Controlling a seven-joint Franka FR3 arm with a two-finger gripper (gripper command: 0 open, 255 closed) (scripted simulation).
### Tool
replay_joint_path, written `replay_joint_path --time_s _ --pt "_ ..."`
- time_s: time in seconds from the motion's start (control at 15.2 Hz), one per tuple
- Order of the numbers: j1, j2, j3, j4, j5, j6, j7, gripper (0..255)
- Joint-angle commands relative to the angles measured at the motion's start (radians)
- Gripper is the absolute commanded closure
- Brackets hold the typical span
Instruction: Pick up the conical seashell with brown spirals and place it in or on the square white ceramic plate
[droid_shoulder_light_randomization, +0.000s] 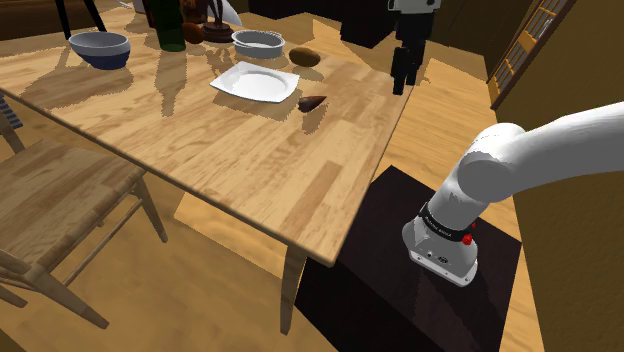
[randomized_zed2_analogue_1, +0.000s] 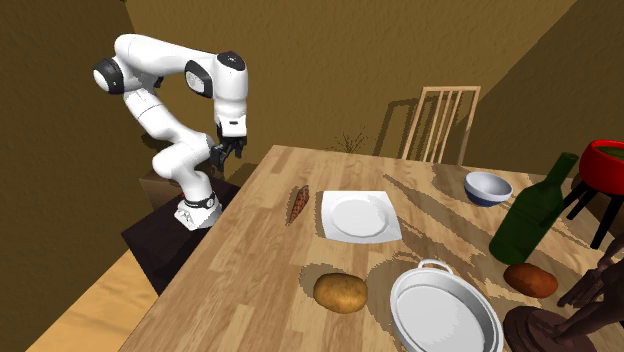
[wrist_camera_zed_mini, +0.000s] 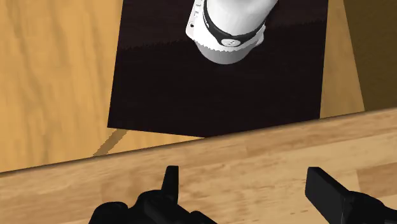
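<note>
The brown conical seashell (droid_shoulder_light_randomization: 313, 101) lies on its side on the wooden surface (droid_shoulder_light_randomization: 230, 160), just beside the corner of the square white plate (droid_shoulder_light_randomization: 256, 82) and apart from it, on the side nearer the arm. That makes the transfer short once the shell is lifted. The plate is bare, so any spot on it will take the shell. A potato (randomized_zed2_analogue_1: 340, 291), a round metal dish (randomized_zed2_analogue_1: 443, 310) and a green bottle (randomized_zed2_analogue_1: 532, 215) sit farther off and should not hinder the reach. The claw (wrist_camera_zed_mini: 245, 181) is spread wide with nothing between its fingers, which suits an approach not yet begun. It hangs pointing downward over the surface's near edge, well apart from the shell, with the dark stand (wrist_camera_zed_mini: 216, 89) and the arm's white base below it. The arm is folded on itself, elbow raised and forearm nearly level and wrist dropping straight down, so it must stretch forward across the surface to come over the shell.
</note>
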Motion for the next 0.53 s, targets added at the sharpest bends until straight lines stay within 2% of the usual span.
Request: replay_joint_path --time_s 0.0,0.46 --pt "0.0 0.0 0.0 0.0 0.0 0.0 0.0 0" --pt "-0.074 0.165 0.194 0.044 0.119 0.169 0.5 0"
